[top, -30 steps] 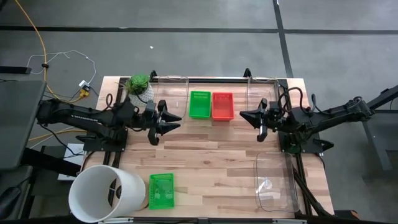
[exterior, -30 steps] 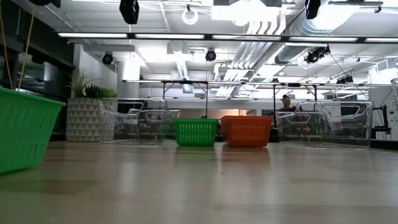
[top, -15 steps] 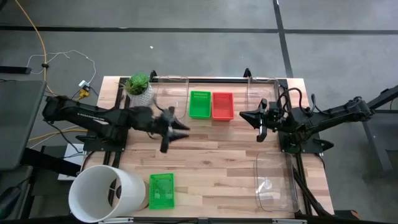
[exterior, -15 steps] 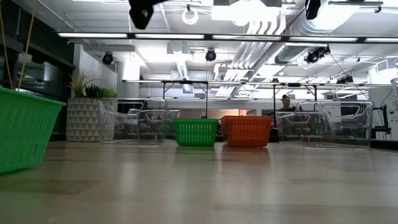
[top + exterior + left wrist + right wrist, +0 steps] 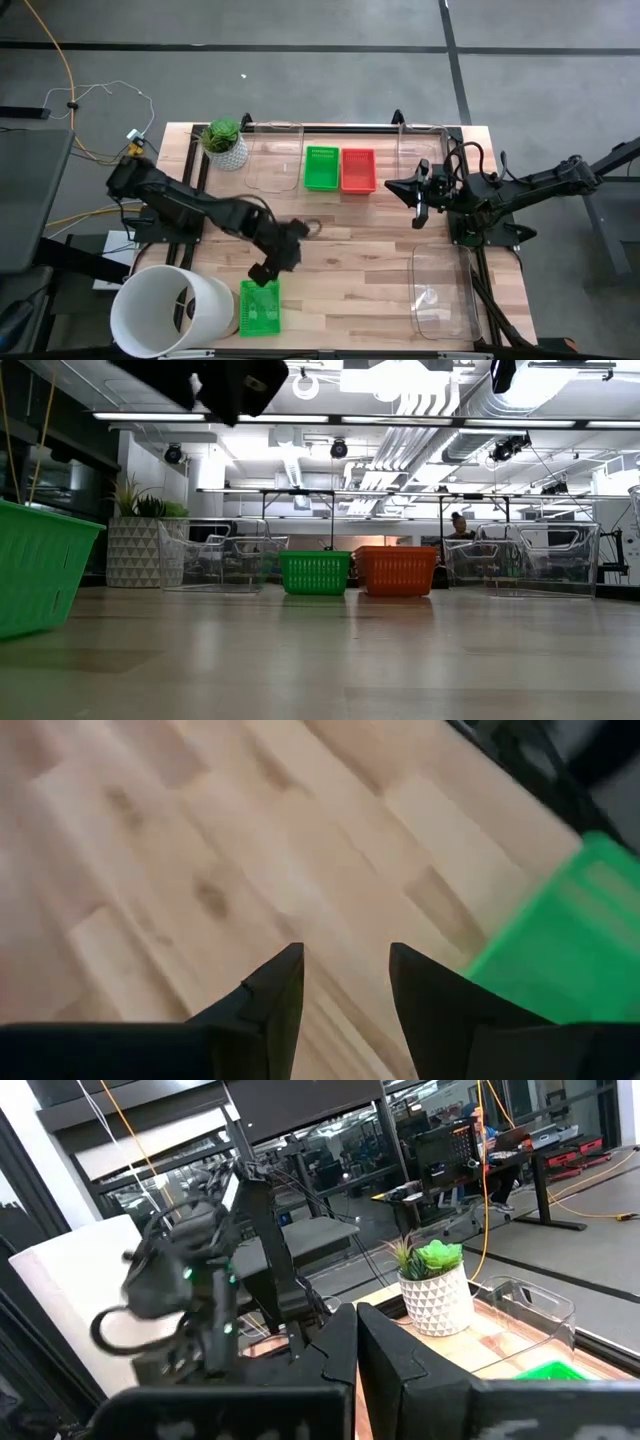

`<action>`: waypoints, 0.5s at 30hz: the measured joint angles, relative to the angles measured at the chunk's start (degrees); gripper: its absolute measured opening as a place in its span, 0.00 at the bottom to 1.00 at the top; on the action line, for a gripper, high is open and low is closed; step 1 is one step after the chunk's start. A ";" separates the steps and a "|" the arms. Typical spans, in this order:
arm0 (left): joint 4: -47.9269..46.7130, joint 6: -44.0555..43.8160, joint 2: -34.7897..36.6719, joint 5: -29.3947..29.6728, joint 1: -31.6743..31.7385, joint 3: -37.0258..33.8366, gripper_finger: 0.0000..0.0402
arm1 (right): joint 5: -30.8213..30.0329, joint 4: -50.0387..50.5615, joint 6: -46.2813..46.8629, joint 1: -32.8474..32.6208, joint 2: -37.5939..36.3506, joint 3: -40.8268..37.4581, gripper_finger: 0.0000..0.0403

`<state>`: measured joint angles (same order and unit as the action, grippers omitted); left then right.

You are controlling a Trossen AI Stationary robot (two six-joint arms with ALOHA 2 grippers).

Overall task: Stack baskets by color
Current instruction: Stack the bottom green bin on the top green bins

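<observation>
A green basket point(image 5: 321, 168) and a red basket point(image 5: 358, 169) stand side by side on their bases at the table's far middle. Another green basket point(image 5: 260, 305) rests on its base at the near edge. My left gripper point(image 5: 264, 272) hangs just beyond that near basket's far end, tipped down and open. In the left wrist view its fingers point(image 5: 345, 990) have bare wood between them, with the green basket point(image 5: 560, 950) off to one side. My right gripper point(image 5: 415, 190) waits shut, level, to the right of the red basket.
A large white bucket point(image 5: 165, 310) stands beside the near green basket at the front left. A potted plant point(image 5: 225, 143) stands at the far left corner. Clear plastic bins sit at the far edge point(image 5: 275, 155) and front right point(image 5: 445, 295). Bare wood fills the table's middle.
My left gripper has swung from beside the plant toward the table's near edge and lower, tipping from level to pointing down and rolling about its own line. It now hangs by the near green basket. Its fingers have stayed open, and no basket has moved.
</observation>
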<state>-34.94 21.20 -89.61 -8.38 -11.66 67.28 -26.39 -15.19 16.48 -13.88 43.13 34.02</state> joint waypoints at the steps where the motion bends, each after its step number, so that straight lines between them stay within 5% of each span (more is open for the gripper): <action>1: -0.45 1.80 -0.74 0.00 -0.91 0.27 0.34 | 0.00 0.17 0.00 0.00 0.00 0.00 0.00; 15: -4.60 17.33 -7.65 0.21 -9.60 0.34 0.34 | -0.01 1.29 0.01 -0.01 0.00 0.00 0.00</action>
<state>-39.54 38.53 -97.26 -8.17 -21.26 67.61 -26.40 -13.91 16.49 -13.89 43.13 34.02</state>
